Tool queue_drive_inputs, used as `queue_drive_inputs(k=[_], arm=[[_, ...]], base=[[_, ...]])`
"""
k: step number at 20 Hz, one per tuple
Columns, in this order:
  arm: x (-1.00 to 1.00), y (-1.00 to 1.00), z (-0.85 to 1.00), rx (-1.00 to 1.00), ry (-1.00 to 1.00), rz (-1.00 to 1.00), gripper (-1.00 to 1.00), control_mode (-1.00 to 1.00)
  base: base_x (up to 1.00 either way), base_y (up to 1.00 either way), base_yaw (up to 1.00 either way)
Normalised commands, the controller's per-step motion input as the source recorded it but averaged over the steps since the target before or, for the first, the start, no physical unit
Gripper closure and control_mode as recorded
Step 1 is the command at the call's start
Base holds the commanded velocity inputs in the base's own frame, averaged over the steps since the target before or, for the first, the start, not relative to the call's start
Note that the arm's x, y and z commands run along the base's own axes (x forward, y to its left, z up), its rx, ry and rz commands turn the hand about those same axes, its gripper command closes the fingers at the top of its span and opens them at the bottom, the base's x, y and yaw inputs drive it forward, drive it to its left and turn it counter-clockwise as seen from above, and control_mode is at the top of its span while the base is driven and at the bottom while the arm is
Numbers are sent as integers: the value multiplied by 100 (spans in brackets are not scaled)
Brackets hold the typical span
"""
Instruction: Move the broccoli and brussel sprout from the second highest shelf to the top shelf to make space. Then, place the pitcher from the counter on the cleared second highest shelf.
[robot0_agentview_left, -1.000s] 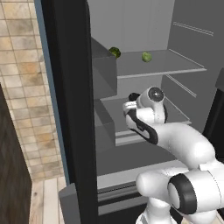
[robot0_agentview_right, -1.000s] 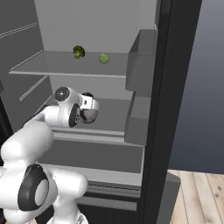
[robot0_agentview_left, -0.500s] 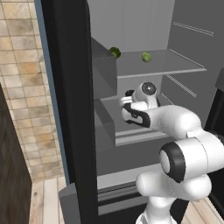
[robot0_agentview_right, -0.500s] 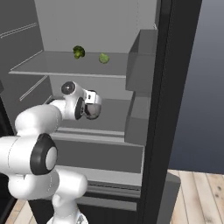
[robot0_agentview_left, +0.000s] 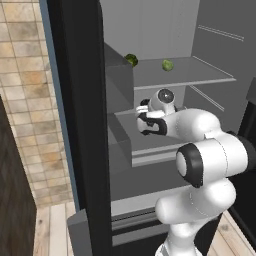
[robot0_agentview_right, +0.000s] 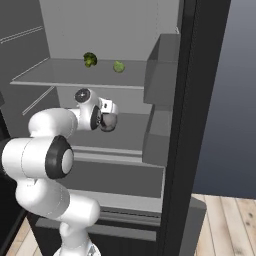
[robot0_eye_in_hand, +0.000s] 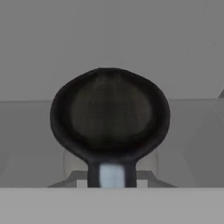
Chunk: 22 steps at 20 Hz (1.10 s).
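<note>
The pitcher (robot0_agentview_right: 108, 121) is clamped in the gripper (robot0_agentview_right: 103, 116) over the second highest shelf (robot0_agentview_right: 120, 131) — if released before it is set flat, it could tip or roll off the rim.

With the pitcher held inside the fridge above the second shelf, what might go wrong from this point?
The gripper is shut on the pitcher near its dark rim, a small hold, so the jug may tip or slip when released. It hangs well in over the second highest shelf; set down there, it might topple over. The broccoli and brussel sprout sit loose on the top shelf above the arm, and a bump might roll them.
</note>
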Motion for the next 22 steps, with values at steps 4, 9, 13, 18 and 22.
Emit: queue_drive_inputs(k=[4,9,13,18,22], arm=[[-9,-8,-48,-4,-10,0,-100,-100],[-28,-12,-23,-1,-11,-1,-100,-100],[-39,-4,0,0,-5,-2,-100,-100],[-49,0,22,0,0,-4,-100,-100],[-62,0,69,0,0,0,-100,-100]], base=[[0,0,0],[0,0,0],[0,0,0],[0,0,0],[0,0,0]])
